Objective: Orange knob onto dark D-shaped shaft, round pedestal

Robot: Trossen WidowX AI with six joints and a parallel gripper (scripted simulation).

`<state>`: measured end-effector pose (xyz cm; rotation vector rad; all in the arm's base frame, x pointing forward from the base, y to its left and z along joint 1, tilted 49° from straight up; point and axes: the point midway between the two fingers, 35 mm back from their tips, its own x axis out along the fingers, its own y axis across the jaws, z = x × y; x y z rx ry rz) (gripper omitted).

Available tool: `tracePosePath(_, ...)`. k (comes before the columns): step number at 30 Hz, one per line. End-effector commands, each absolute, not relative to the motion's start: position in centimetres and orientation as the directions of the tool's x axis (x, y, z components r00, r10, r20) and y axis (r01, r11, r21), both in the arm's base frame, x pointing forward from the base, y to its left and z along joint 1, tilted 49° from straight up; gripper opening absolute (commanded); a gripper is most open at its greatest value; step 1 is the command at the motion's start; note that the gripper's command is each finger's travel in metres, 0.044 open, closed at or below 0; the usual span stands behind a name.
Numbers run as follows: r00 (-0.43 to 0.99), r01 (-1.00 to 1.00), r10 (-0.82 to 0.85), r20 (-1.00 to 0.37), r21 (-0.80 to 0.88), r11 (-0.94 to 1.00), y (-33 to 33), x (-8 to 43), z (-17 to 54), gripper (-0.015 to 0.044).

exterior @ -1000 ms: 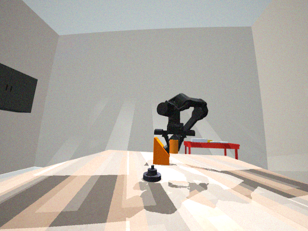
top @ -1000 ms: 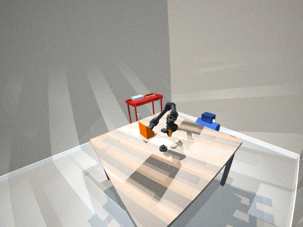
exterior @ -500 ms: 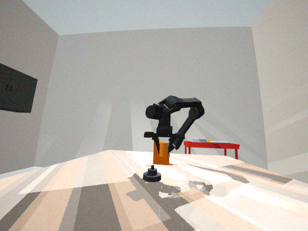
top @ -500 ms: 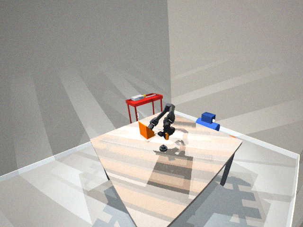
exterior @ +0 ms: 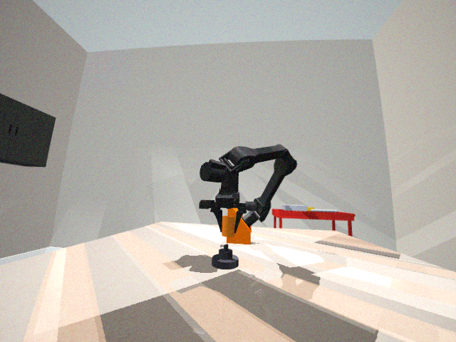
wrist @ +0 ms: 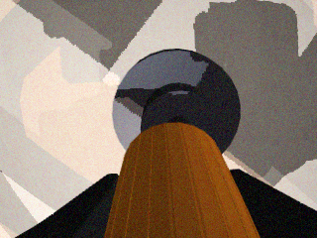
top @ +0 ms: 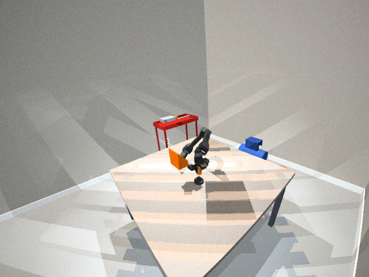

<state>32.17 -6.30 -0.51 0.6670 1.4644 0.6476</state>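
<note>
"Knob [top: 199,170] [exterior: 229,226] [wrist: 175,183] first: where do you have it?"

"Upright between my gripper's [top: 199,171] [exterior: 229,230] [wrist: 175,174] two black fingers, one on its left, one on its right. I have the jaws pinching the orange cylinder by its sides, and its lower end is pointing down at the table [top: 179,238] [exterior: 140,279]."

"And the round pedestal [top: 198,180] [exterior: 224,261] [wrist: 173,64]?"

"Below it, standing on the wood. From the exterior I see a gap between the knob's bottom and the dark shaft [exterior: 225,246], so I'm not touching it. On my wrist view the knob hides the near part of the pedestal; its far rim shows beyond."

"Can you make out the hole's flat side?"

"No, I can't see the hole at all, so I can't tell you how it's turned."

"What's behind you?"

"My orange wedge-shaped mount [top: 177,160] [exterior: 241,237], on the far side of the pedestal. Farther off stands a red side table [top: 180,122] [exterior: 325,214]."
</note>
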Motion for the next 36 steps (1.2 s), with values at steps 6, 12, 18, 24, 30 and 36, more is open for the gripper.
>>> tracePosePath(6, 0.007, 0.004, 0.743, -0.669, 0.743, 0.669, -5.8, 32.2, -1.8, 0.0)
tracePosePath(12, 0.007, 0.003, 0.744, -0.668, 0.744, 0.668, -4.6, 32.2, -2.8, 0.0)
tracePosePath(18, 0.007, -0.001, 0.744, -0.669, 0.744, 0.669, -4.9, 32.3, -2.5, 0.0)
tracePosePath(24, 0.007, -0.001, 0.744, -0.668, 0.744, 0.668, -4.7, 32.3, -2.5, 0.0)
tracePosePath(30, 0.007, -0.001, 0.744, -0.668, 0.744, 0.668, -4.6, 32.2, -2.7, 0.0)
tracePosePath(36, 0.007, -0.001, 0.744, -0.668, 0.744, 0.668, -4.6, 32.2, -2.7, 0.0)
